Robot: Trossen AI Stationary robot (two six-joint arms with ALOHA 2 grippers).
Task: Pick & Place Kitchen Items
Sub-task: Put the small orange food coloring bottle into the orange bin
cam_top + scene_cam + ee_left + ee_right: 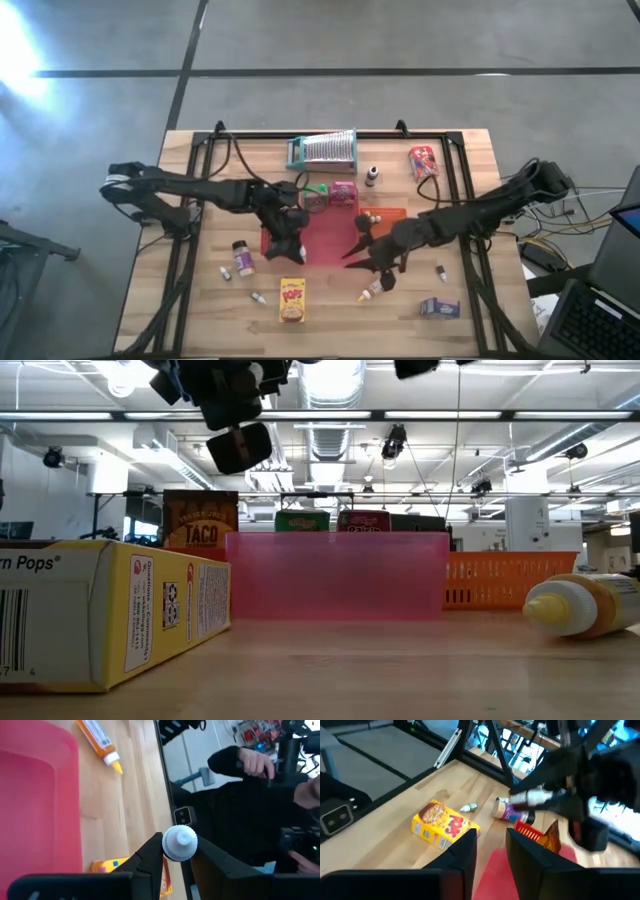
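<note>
Wooden desk (200, 310) carries many small groceries. Nearest to me lies the yellow cereal box (292, 299), and to its right a small yellow-capped bottle (371, 291) on its side, with a blue-purple box (440, 308) farther right. Beyond these, the left hand (179, 851) holds a small white-capped bottle (180, 842) between its fingers, above the edge of the pink tray (325, 238). The right hand (490, 851) hovers over the other side of this tray; its fingers stand narrow and hold nothing. At the far edge rests a red packet (423, 161).
</note>
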